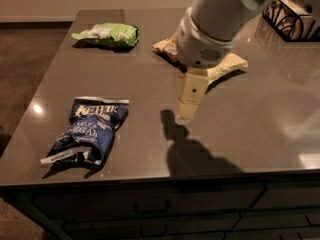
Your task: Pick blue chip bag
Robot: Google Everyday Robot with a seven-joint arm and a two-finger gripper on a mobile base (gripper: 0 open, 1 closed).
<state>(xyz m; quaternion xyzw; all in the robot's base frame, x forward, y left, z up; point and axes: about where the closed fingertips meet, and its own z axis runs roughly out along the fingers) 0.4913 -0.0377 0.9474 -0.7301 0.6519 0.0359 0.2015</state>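
The blue chip bag (87, 129) lies flat on the dark grey countertop (250, 134) near its front left corner. It is crumpled navy foil with white lettering. My gripper (186, 110) hangs from the white arm above the middle of the counter, pointing down. It is to the right of the bag, well apart from it, and casts a shadow on the counter. Nothing shows in it.
A light green bag (107, 34) lies at the back left. A brown-and-cream bag (229, 64) lies at the back centre, mostly hidden behind my arm. A dark wire basket (295, 19) stands at the back right. The counter's front edge runs just below the blue bag.
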